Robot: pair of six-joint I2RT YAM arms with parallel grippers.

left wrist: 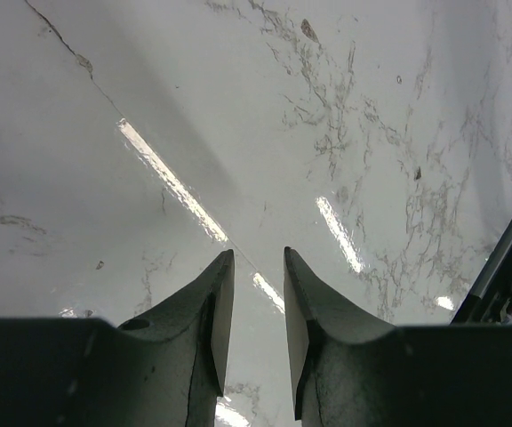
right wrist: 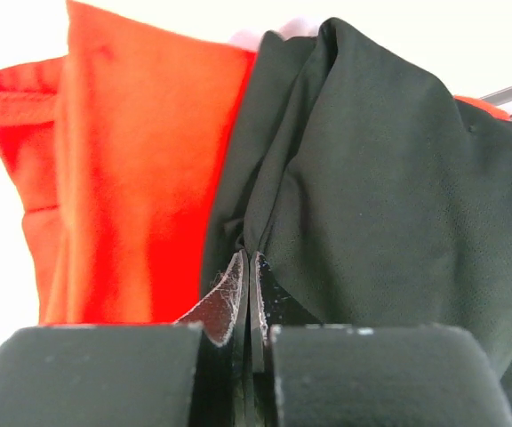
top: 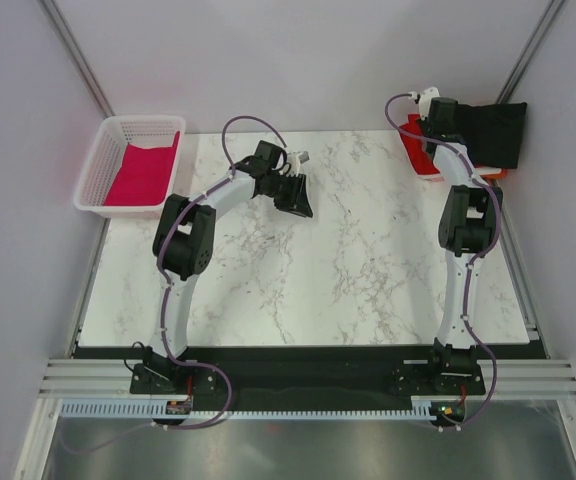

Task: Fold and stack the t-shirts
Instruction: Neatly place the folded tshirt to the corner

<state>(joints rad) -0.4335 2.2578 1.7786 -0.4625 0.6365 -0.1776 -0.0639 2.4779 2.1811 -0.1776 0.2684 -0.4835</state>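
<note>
R gripper (right wrist: 249,260) clenched on soft black cloth t-shirt (right wrist: 372,178) at far-right corner, touching orange-red cloth shirt (right wrist: 132,178). L gripper (left wrist: 258,258) released, jaws apart, above white marble tabletop (left wrist: 238,107).

The left arm (top: 183,240) is arching forward, the left end effector (left wrist: 258,256) pointing down with fingers sitting slightly apart. The right arm (top: 468,225) is stretching far ahead, the right end effector (right wrist: 249,256) pinching tight (on the black shirt (right wrist: 372,178)).

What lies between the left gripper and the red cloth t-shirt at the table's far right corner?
Only bare white marble table separates the left gripper from the red cloth t-shirt, shown in the top external view.
</note>
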